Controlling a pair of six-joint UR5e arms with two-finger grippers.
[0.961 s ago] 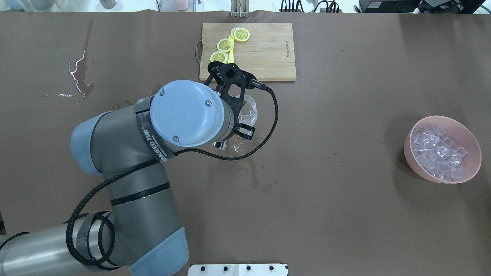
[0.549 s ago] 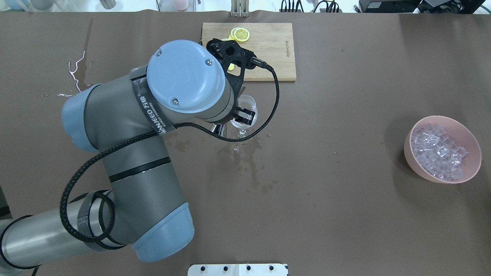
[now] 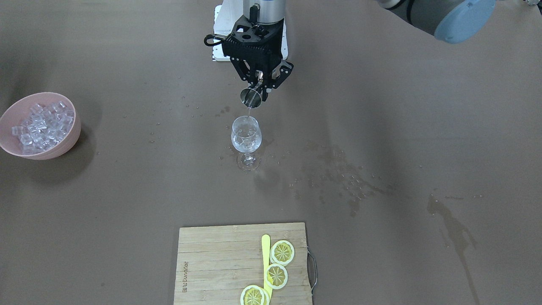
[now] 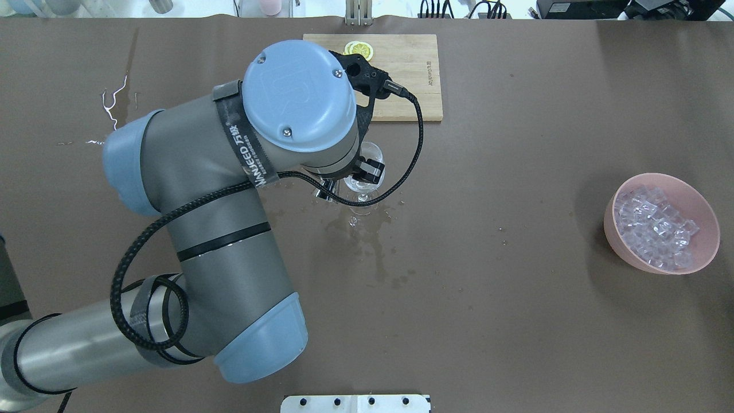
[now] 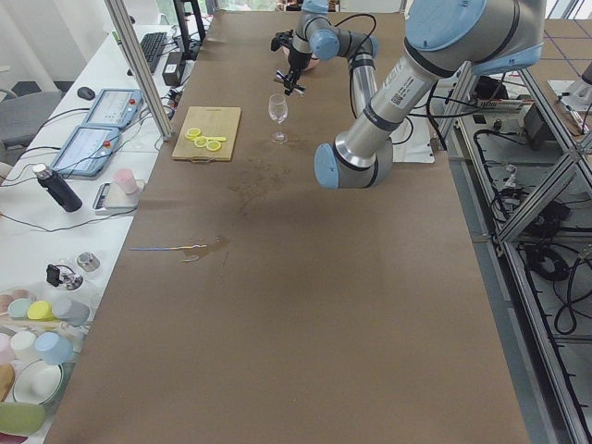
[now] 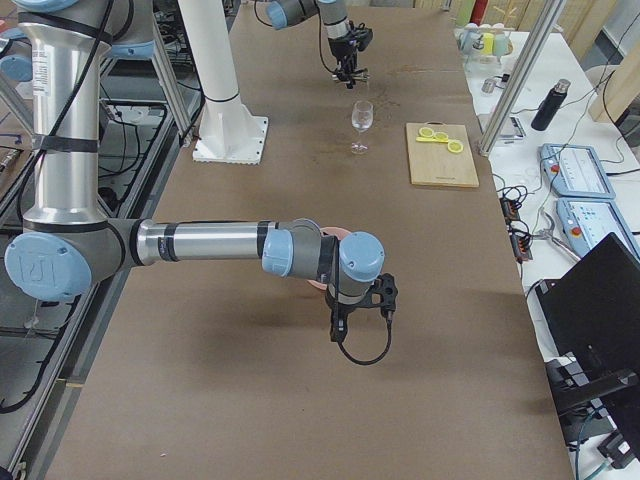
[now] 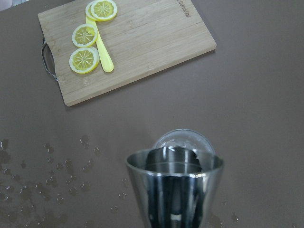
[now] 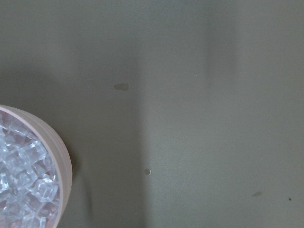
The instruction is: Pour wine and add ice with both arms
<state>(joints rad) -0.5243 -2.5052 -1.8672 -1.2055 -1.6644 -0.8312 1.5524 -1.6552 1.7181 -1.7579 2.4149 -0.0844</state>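
Observation:
My left gripper (image 3: 259, 87) is shut on a small steel cup (image 3: 250, 98) and holds it tilted above a clear stemmed glass (image 3: 246, 139). A thin stream of the clear wine (image 3: 249, 111) runs from the cup into the glass. The left wrist view shows the cup (image 7: 175, 187) with the glass rim (image 7: 185, 140) just beyond it. From overhead my left wrist hides most of the glass (image 4: 367, 182). The ice (image 4: 654, 226) is heaped in a pink bowl (image 4: 709, 241) at the right. My right gripper (image 6: 340, 323) hangs above that bowl; I cannot tell whether it is open.
A wooden cutting board (image 3: 220, 262) holds four lemon slices (image 3: 276, 275) and a yellow stick (image 3: 265, 250) beyond the glass. Wet spots (image 3: 334, 178) lie around the glass. The white base block (image 4: 355, 403) sits at the near edge. The bowl rim (image 8: 64, 161) shows in the right wrist view.
My left wrist has swung away from the robot and to the right, uncovering the table near the glass. The cup has moved up a little. More wet spots show around the glass foot.

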